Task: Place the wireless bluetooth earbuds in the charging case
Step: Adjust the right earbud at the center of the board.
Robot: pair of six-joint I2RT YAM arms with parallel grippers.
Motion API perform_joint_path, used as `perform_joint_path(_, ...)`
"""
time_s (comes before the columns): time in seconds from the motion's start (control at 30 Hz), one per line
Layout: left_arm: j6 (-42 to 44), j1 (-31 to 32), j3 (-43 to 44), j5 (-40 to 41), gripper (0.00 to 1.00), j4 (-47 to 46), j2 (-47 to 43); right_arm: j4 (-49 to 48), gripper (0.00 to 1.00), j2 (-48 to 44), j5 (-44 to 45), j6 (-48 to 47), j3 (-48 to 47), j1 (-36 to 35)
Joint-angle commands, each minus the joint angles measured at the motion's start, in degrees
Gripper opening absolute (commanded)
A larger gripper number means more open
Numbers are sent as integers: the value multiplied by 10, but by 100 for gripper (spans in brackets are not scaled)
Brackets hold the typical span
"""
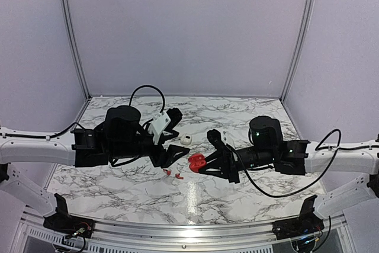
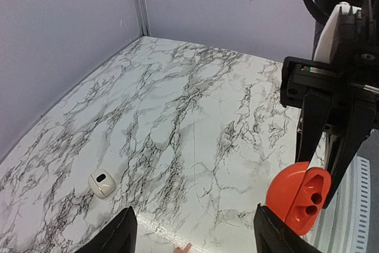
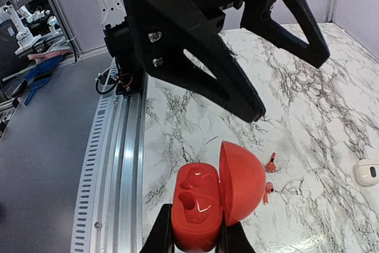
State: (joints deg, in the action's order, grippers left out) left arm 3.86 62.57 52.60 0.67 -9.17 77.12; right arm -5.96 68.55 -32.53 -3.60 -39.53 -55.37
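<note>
The charging case (image 3: 198, 202) is red, hinged and standing open, with two empty wells in its base and its lid (image 3: 241, 179) swung up. My right gripper (image 3: 195, 235) is shut on the base, holding it well above the table (image 1: 196, 160). Two tiny red earbuds (image 3: 270, 162) (image 3: 267, 191) lie on the marble just beyond the lid, also seen from above (image 1: 167, 172) (image 1: 179, 176). My left gripper (image 2: 194, 226) hangs open over them with nothing between its fingers; one earbud tip (image 2: 182, 248) shows at the bottom edge.
A small white pebble-shaped object (image 1: 186, 140) with a dark slot lies on the marble table (image 1: 237, 117) behind the grippers, apart from them (image 2: 102, 183). The aluminium rail (image 3: 118, 146) runs along the near table edge. Grey walls enclose the back and sides.
</note>
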Motion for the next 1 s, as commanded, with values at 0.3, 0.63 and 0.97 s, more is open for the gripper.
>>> perform_joint_path(0.3,-112,-71,-38,-5,71,160,-7,-25,0,-69,30,12,41,25)
perform_joint_path(0.63,-99,-92,38,-17,66,288,92,-7,0,-63,23,13,36,28)
perform_joint_path(0.97,-53,-90,125,-82,64,343,210,-26,0,-80,-4,31,52,54)
